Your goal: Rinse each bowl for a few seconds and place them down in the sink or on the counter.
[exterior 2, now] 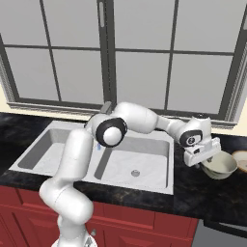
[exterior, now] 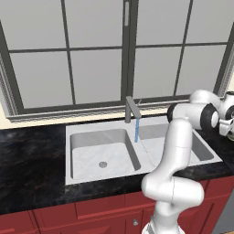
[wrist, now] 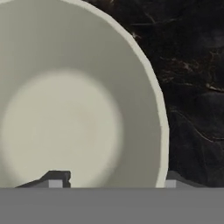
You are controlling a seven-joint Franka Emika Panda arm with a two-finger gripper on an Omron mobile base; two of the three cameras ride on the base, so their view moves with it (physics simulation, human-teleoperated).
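One bowl (wrist: 78,100) rim between gripper (wrist: 109,180) fingertips

No readable text, labels or numbers anywhere.

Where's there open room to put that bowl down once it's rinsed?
Both sink basins look bare, apart from the water stream by the faucet. The counter left of the sink is open too. It is crowded at the right, where the gripper meets the bowl.
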